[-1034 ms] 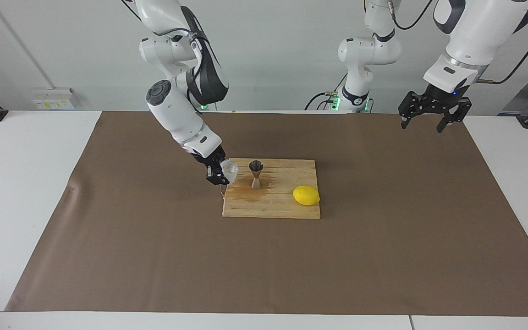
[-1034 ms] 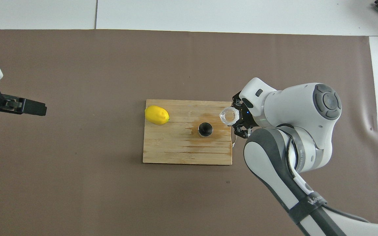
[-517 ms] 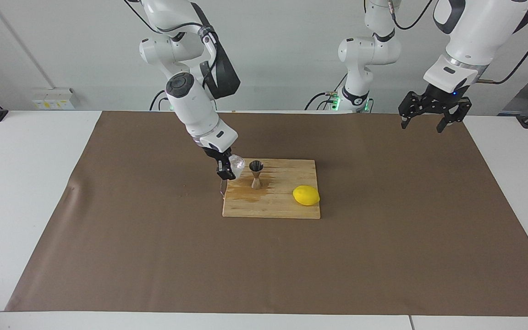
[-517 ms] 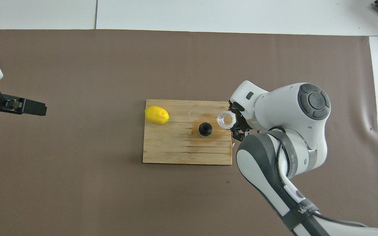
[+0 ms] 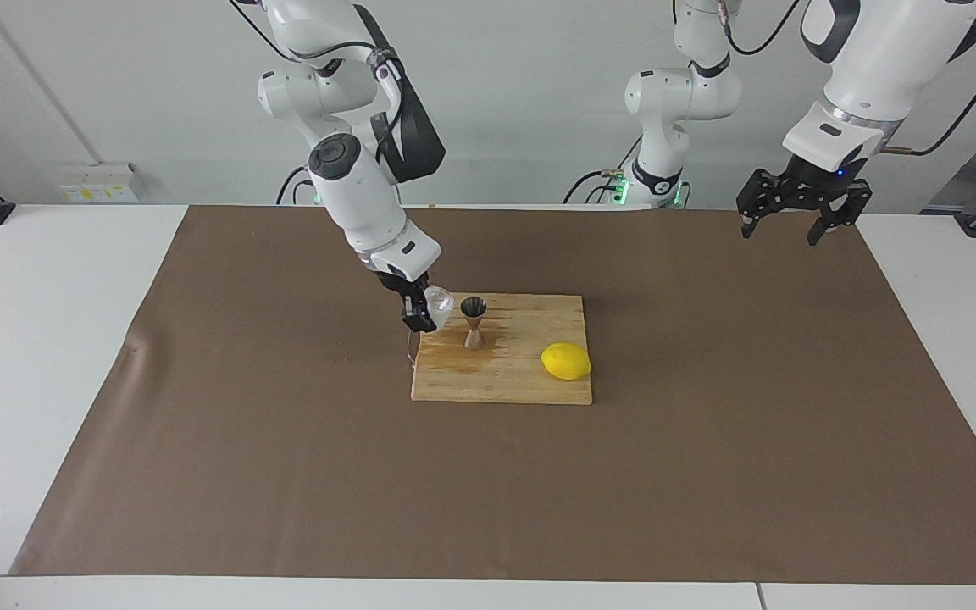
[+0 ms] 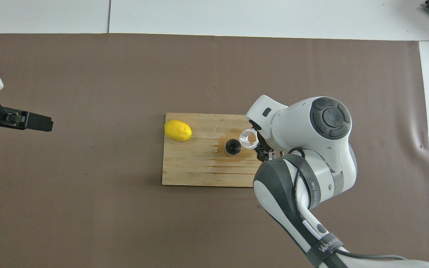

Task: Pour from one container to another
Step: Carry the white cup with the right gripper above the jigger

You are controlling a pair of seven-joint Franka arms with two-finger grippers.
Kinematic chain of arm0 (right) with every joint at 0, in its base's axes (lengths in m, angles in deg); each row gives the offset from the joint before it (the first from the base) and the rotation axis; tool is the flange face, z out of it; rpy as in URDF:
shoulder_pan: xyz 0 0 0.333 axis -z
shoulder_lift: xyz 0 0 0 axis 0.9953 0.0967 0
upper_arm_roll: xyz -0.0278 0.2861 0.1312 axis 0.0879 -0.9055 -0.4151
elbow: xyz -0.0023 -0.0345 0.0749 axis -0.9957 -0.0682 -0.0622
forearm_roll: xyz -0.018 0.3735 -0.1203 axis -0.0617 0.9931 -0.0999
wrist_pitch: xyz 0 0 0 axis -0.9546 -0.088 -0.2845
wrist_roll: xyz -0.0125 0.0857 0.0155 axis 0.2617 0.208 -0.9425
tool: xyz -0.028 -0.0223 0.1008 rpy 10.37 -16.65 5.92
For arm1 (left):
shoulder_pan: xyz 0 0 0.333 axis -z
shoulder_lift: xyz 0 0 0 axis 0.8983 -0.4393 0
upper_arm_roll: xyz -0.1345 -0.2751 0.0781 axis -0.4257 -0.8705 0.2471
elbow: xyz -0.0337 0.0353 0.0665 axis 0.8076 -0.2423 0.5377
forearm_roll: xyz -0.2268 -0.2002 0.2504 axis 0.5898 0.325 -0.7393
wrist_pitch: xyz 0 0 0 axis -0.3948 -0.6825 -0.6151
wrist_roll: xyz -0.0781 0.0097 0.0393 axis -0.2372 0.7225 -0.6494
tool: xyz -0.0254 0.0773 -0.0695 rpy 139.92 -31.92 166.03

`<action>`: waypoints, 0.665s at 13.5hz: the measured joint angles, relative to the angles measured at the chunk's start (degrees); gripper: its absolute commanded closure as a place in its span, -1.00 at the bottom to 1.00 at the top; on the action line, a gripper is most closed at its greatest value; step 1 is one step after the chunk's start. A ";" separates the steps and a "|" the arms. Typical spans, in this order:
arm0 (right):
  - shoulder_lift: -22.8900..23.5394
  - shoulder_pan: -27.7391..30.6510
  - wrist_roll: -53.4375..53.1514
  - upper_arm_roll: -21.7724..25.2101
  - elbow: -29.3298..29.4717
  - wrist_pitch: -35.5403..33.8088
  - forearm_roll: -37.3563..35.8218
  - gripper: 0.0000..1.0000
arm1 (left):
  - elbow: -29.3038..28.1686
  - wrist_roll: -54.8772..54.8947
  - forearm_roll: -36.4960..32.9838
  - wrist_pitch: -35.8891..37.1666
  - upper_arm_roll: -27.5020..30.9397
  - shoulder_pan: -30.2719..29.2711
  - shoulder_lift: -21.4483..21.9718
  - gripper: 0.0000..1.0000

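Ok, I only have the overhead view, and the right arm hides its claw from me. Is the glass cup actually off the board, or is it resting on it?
Observer: Off it. The right claw holds the glass cup in the air over the edge of the board, about level with the rim of the jigger.
Operator: Is it touching the jigger?
Observer: No, a thin gap shows between them.
Operator: And the left claw?
Observer: The left claw waits open, raised above the mat at its own arm's end of the table.
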 measured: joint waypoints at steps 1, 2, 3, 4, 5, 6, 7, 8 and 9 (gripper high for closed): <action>0.04 -0.44 -0.61 0.00 0.26 0.00 -1.70 0.66 | 0.00 0.00 0.00 0.00 0.00 0.00 0.00 -1.00; 0.06 -0.88 -1.49 -0.01 0.52 -0.01 -3.22 0.66 | 0.00 0.00 0.00 0.00 0.00 0.00 0.00 -1.00; 0.08 -1.26 -2.17 -0.01 0.74 -0.06 -4.38 0.66 | 0.00 0.00 0.00 0.00 0.00 0.00 0.00 -1.00; 0.11 -1.51 -2.59 -0.01 0.86 -0.11 -5.21 0.66 | 0.00 0.00 0.00 0.00 0.00 0.00 0.00 -1.00; 0.14 -1.62 -2.65 -0.01 0.90 -0.11 -6.02 0.66 | 0.00 0.00 0.00 0.00 0.00 0.00 0.00 -1.00; 0.17 -1.65 -2.67 -0.04 0.94 -0.11 -7.36 0.66 | 0.00 0.00 0.00 0.00 0.00 0.00 0.00 -1.00; 0.19 -1.72 -2.67 -0.17 0.99 -0.11 -8.44 0.66 | 0.00 0.00 0.00 0.00 0.00 0.00 0.00 -1.00; 0.20 -1.96 -2.71 -0.46 1.05 -0.11 -9.30 0.66 | 0.00 0.00 0.00 0.00 0.00 0.00 0.00 -1.00; 0.21 -2.31 -2.82 -0.66 1.08 -0.16 -10.15 0.66 | 0.00 0.00 0.00 0.00 0.00 0.00 0.00 -1.00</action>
